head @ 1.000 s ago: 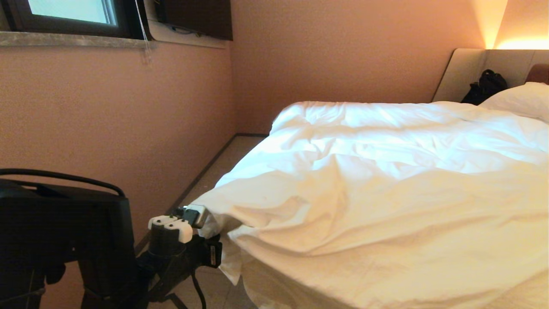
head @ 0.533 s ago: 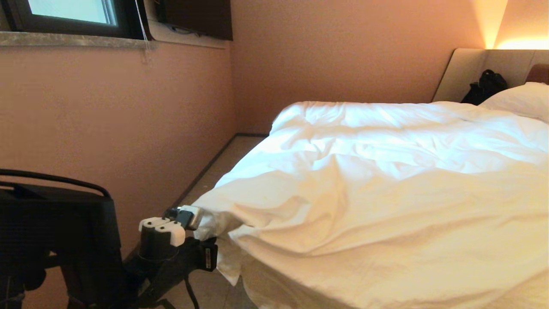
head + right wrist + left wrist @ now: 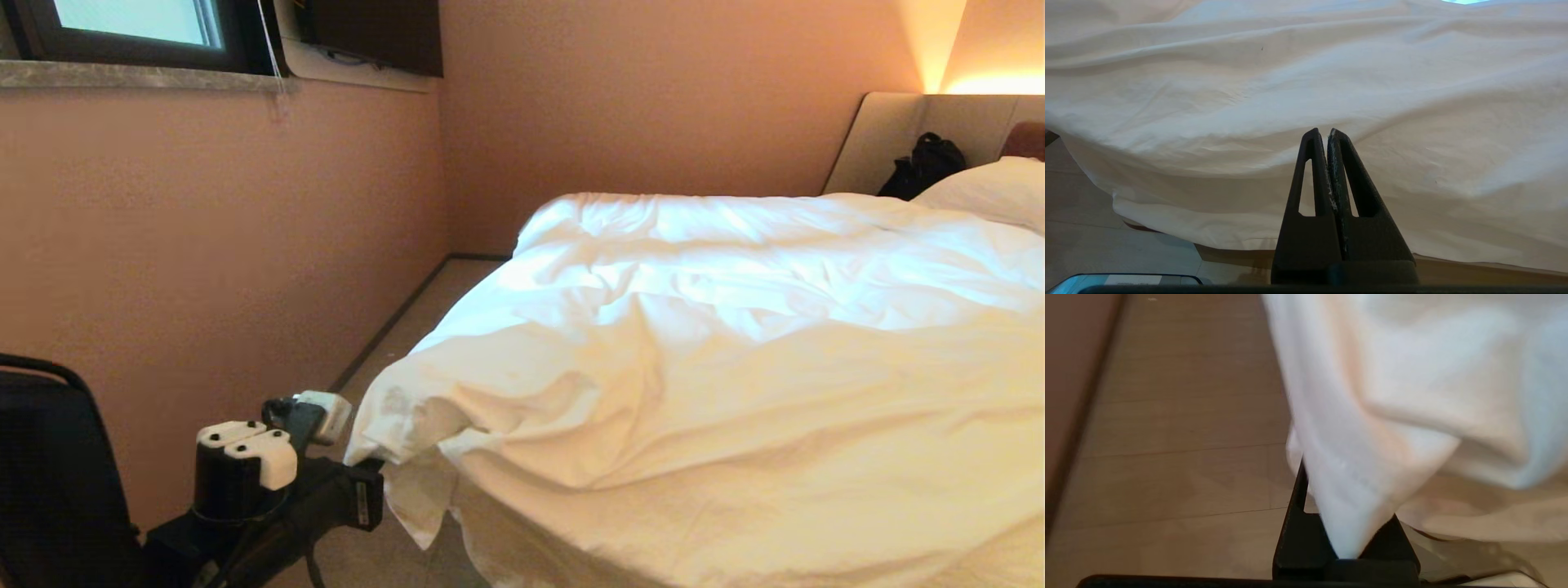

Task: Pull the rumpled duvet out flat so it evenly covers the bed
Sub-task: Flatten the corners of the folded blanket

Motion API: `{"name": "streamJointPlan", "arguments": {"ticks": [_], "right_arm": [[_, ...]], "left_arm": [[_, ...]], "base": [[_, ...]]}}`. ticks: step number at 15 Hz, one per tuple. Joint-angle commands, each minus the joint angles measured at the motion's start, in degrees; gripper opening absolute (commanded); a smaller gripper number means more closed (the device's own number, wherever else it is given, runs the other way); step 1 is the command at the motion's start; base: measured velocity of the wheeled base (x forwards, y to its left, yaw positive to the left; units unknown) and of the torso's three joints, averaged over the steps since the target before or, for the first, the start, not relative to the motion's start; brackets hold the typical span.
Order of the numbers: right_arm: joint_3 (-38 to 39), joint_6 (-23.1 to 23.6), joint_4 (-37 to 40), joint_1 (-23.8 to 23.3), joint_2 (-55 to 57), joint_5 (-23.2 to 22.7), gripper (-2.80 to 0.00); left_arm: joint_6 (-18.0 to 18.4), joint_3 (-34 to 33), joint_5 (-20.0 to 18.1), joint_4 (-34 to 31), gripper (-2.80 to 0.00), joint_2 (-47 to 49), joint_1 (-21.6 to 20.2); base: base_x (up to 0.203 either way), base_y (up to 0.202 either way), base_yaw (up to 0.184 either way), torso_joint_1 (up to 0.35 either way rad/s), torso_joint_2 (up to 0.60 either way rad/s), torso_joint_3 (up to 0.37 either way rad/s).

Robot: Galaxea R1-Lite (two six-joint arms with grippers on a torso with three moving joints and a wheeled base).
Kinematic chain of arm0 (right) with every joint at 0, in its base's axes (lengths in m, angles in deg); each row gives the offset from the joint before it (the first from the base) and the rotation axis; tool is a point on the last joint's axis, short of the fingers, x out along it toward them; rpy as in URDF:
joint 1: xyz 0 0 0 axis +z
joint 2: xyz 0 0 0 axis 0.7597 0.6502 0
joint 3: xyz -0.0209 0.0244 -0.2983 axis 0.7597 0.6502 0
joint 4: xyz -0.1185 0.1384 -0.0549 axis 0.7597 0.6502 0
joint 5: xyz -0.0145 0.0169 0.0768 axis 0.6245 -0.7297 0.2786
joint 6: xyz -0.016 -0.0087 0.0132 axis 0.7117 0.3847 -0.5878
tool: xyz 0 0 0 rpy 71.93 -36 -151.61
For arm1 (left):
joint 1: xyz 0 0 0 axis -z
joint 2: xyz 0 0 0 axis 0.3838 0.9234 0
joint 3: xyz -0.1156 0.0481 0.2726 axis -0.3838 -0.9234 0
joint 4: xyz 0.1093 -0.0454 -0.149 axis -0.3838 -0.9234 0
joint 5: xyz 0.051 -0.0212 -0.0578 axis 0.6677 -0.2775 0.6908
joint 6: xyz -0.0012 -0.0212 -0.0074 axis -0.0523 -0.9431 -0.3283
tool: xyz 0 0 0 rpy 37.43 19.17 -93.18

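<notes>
**Corner of the duvet caught and drawn off the bed's edge**

From where I stand, the left claw [image 3: 359,457] sits low at about seven o'clock in the head view, down beside the bed [image 3: 522,563], and it is clamped on the near corner of the duvet [image 3: 702,367]. The wrist view makes the grip plain: white cloth is pinched into a tight point between the black fingers [image 3: 1296,535], with the floor [image 3: 1167,437] beneath. That corner is stretched out past the mattress edge toward the wall [image 3: 204,245], which I take to be the reason for a corner hold: tension there runs along the whole edge and should drag the folds flat.

The duvet lies across most of the bed, creased and heaped toward the middle, reaching up to the pillow [image 3: 992,188] at two o'clock.

The right claw [image 3: 1327,136] is closed on nothing, its fingers pressed together, hanging idle in front of the draped side of the duvet.
</notes>
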Motion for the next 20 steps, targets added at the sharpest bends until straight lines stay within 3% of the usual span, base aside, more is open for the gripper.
{"name": "streamJointPlan", "arguments": {"ticks": [1, 15, 17, 20], "right_arm": [[0.0, 0.0, 0.0, 0.0, 0.1, 0.0, -2.8], [0.0, 0.0, 0.0, 0.0, 0.1, 0.0, -2.8], [0.0, 0.0, 0.0, 0.0, 0.1, 0.0, -2.8], [0.0, 0.0, 0.0, 0.0, 0.1, 0.0, -2.8]], "left_arm": [[0.0, -1.2, 1.8, 0.4, -2.8, -2.9, 0.0], [0.1, -6.6, 4.9, -0.8, -2.8, -12.8, 0.0], [0.1, -6.3, 4.9, -2.7, -2.8, -15.2, 0.0], [0.0, -4.0, 5.2, -11.1, -2.8, -20.3, -0.2]], "base": [[0.0, 0.0, 0.0, 0.0, 0.0, 0.0], [0.0, 0.0, 0.0, 0.0, 0.0, 0.0], [0.0, 0.0, 0.0, 0.0, 0.0, 0.0], [0.0, 0.0, 0.0, 0.0, 0.0, 0.0]]}}
